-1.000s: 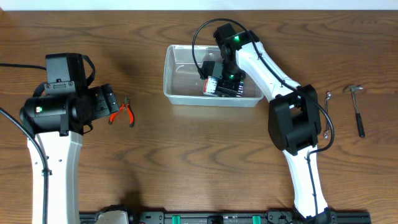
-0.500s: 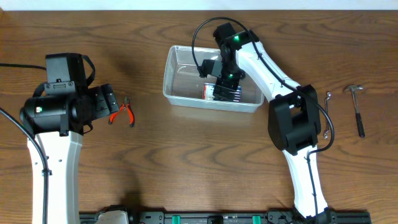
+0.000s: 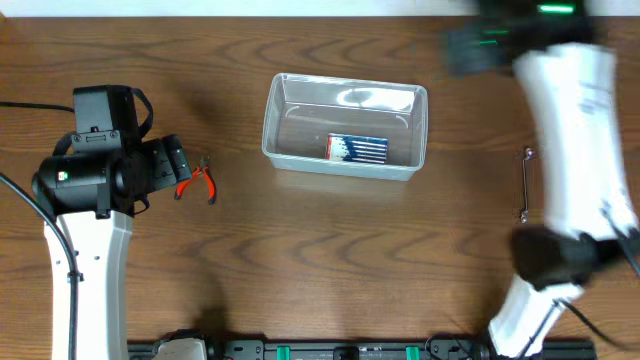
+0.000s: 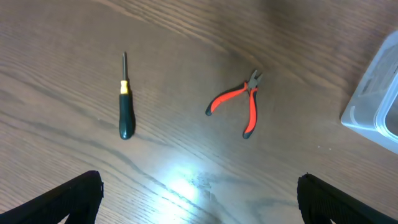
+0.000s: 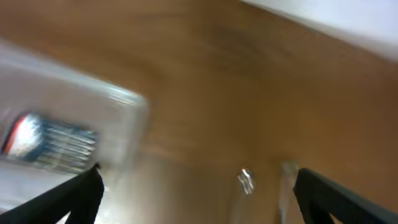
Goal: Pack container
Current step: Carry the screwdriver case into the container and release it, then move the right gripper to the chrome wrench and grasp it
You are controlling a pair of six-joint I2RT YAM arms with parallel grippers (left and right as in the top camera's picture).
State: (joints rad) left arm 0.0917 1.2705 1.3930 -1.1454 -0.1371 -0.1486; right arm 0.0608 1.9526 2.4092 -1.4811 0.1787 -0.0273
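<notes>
We are hovering our spread left gripper [image 4: 199, 183] by the red-handled pliers [image 4: 251, 115]. Our right gripper [image 5: 196, 180] is swinging spread, empty, away from the clear rectangular plastic container [image 3: 272, 125] mid-table.

Right tool [image 5: 198, 177] out of the container [image 3: 300, 100], swung off toward the far right, blue packet [image 3: 357, 150] left inside

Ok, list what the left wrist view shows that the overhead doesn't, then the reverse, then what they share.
Only the left wrist: a screwdriver. Only the overhead: the blue pack inside the container, the blurred right arm, and a slim metal tool beside it. Both: the pliers and the container, though the wrist view catches just its corner.
</notes>
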